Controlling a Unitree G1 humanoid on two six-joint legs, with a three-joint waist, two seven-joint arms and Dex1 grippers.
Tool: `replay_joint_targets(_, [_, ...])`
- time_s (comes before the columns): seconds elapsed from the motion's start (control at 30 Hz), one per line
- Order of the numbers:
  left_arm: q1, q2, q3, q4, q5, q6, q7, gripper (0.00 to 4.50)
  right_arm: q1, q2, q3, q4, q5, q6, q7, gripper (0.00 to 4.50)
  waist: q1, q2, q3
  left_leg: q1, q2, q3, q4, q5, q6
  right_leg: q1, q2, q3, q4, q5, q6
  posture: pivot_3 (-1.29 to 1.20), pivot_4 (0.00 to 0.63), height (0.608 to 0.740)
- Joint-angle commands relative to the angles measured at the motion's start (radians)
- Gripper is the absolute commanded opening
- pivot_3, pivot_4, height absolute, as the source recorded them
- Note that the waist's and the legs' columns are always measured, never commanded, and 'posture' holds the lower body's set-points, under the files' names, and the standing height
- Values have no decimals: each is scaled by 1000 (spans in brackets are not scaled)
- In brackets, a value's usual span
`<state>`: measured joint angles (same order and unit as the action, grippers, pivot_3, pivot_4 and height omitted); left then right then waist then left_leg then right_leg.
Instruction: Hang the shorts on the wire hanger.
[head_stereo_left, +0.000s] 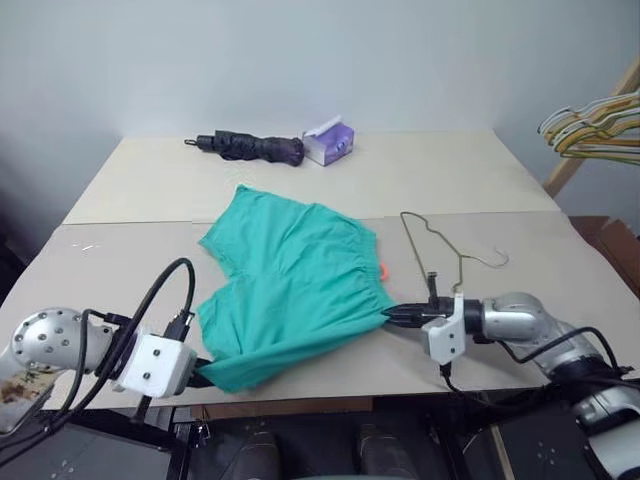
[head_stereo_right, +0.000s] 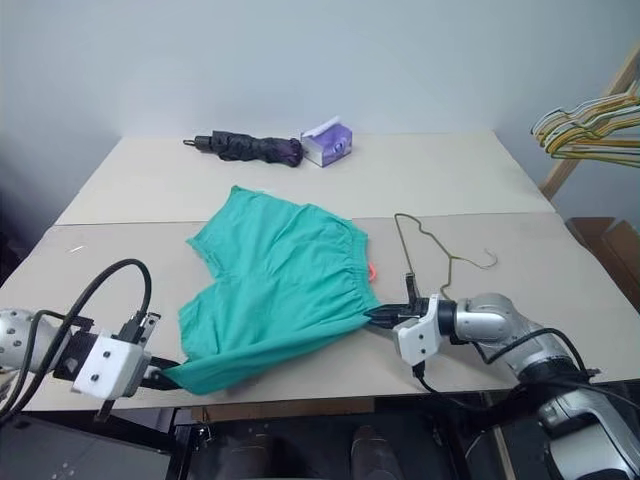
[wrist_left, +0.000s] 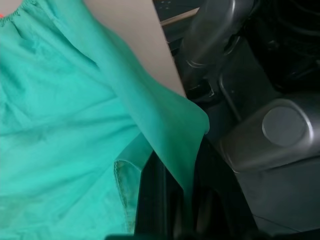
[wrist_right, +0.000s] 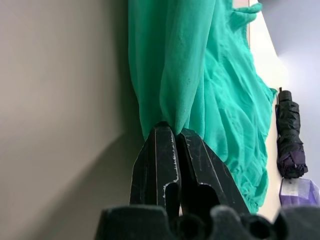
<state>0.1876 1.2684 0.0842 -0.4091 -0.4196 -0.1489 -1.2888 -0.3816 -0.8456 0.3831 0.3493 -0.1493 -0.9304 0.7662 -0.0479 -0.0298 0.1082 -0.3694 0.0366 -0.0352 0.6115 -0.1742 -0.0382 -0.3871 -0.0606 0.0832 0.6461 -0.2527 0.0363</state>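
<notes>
The teal-green shorts (head_stereo_left: 290, 285) lie spread on the beige table (head_stereo_left: 130, 250), waistband toward the right with a small orange tag (head_stereo_left: 383, 270) at its edge. My left gripper (head_stereo_left: 203, 377) is shut on the shorts' near corner at the table's front edge; in the left wrist view its fingers (wrist_left: 165, 200) pinch a fold of the cloth. My right gripper (head_stereo_left: 392, 315) is shut on the waistband's near end, its fingertips (wrist_right: 167, 137) clamped on bunched fabric. The thin olive wire hanger (head_stereo_left: 435, 250) lies flat just right of the shorts, beyond my right gripper.
A dark folded umbrella (head_stereo_left: 252, 147) and a small purple-and-white box (head_stereo_left: 329, 141) sit at the table's far side. A bunch of pale and yellow hangers (head_stereo_left: 595, 125) hangs on a wooden rack at the right. The table's front edge runs right by my left gripper.
</notes>
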Motion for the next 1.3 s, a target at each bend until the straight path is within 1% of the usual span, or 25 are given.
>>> replay_joint_targets(0.03, [-6, -13, 45, -22, -19, 29, -21, 491, 50, -48, -34, -135, 102, 109, 67, 757, 3, 0, 0, 0, 0, 1, 0, 0, 0, 0, 0, 1, 0, 0, 0, 4, 108, 740])
replay_joint_targets(0.07, [-12, -15, 49, -18, -22, 29, -35, 684, 66, -57, -36, -163, 121, 135, 84, 1044, 4, -1, 1, 0, 0, 2, 0, 0, 1, -1, 0, 2, 0, 0, 1, 4, 108, 740])
replay_joint_targets(0.17, [-41, -12, 88, 2, -73, 62, -79, 1625, 128, -89, -75, -254, 179, 220, 104, 2072, 6, -2, 3, 0, 0, 3, 0, -1, 1, -1, 0, 3, 0, -1, 1, 12, 111, 740])
replay_joint_targets(0.3, [-141, -5, 151, 58, -202, 197, -116, 2887, 208, -151, -160, -344, 287, 362, 144, 3448, 10, -3, 7, 0, 1, 4, 1, -1, 1, -2, 0, 3, 0, -1, 1, 17, 112, 740])
replay_joint_targets(0.37, [-202, -19, 174, 89, -250, 250, -117, 3523, 238, -167, -211, -369, 333, 438, 148, 4150, 11, -4, 8, 0, 1, 4, 1, -1, 1, -2, 0, 3, 0, -1, 1, 17, 112, 740])
replay_joint_targets(0.4, [-237, -28, 178, 104, -270, 280, -110, 3816, 251, -166, -239, -380, 352, 479, 139, 4457, 11, -5, 8, 0, 1, 4, 1, -1, 1, -2, 0, 3, 0, -1, 1, 15, 111, 740])
replay_joint_targets(0.43, [-281, -37, 177, 122, -292, 314, -99, 4174, 258, -159, -270, -396, 373, 543, 120, 4500, 11, -5, 8, 0, 1, 4, 1, -1, 1, -2, 0, 3, 0, -1, 1, 15, 111, 740])
replay_joint_targets(0.47, [-321, -49, 176, 135, -319, 353, -84, 4435, 264, -155, -298, -413, 395, 616, 104, 4500, 11, -5, 9, 0, 1, 4, 1, -1, 1, -2, 1, 3, 0, -1, 1, 7, 111, 740])
replay_joint_targets(0.53, [-404, -79, 172, 150, -383, 445, -43, 4435, 266, -135, -350, -432, 396, 788, 27, 4500, 9, -6, 9, -1, 1, 4, 1, -2, 1, -3, 1, 3, 0, -1, 1, -1, 111, 740])
replay_joint_targets(0.63, [-476, -132, 153, 148, -398, 508, -6, 4435, 256, -107, -376, -452, 333, 1003, -71, 4500, 4, -6, 10, -2, 1, 4, 1, -2, 0, -4, 1, 3, 0, -1, 2, -16, 111, 740])
replay_joint_targets(0.7, [-514, -187, 120, 131, -392, 532, 31, 4435, 243, -86, -372, -462, 301, 1181, -131, 4500, 5, -7, 10, -2, 0, 4, 1, -2, 0, -4, 1, 4, 0, -1, 2, -21, 110, 740])
replay_joint_targets(0.8, [-549, -253, 83, 114, -364, 550, 69, 4435, 217, -59, -356, -484, 280, 1377, -165, 4500, 4, -7, 10, -4, 0, 4, 1, -2, 0, -6, 1, 4, 0, -1, 3, -37, 109, 740])
replay_joint_targets(0.87, [-574, -307, 51, 108, -355, 566, 101, 4435, 165, -25, -327, -462, 264, 1533, -187, 4500, 0, -7, 10, -8, 0, 4, 2, -2, 0, -9, 1, 5, 0, 0, 4, -51, 106, 740])
replay_joint_targets(0.97, [-607, -365, 14, 103, -338, 593, 141, 4435, 80, 27, -288, -391, 235, 1690, -215, 4500, -9, -7, 10, -16, 0, 4, 5, -2, 0, -15, 2, 6, 0, 4, 8, -52, 104, 740])
replay_joint_targets(1.07, [-627, -397, -4, 105, -321, 603, 150, 4472, 35, 56, -278, -366, 234, 1775, -207, 3961, -16, -8, 10, -17, 0, 4, 6, -2, 0, -16, 2, 6, 0, 7, 13, -53, 105, 740])
replay_joint_targets(1.23, [-644, -423, -8, 112, -304, 606, 152, 4472, -12, 82, -309, -365, 267, 1920, -199, 2278, -19, -8, 10, -19, 0, 4, 6, -3, 0, -16, 2, 6, -2, 7, 14, -51, 106, 740])
replay_joint_targets(1.3, [-656, -439, -10, 122, -295, 607, 161, 4472, -18, 84, -317, -366, 273, 1941, -198, 1599, -16, -8, 10, -19, 0, 4, 6, -3, 0, -16, 2, 6, -2, 7, 14, -48, 107, 740])
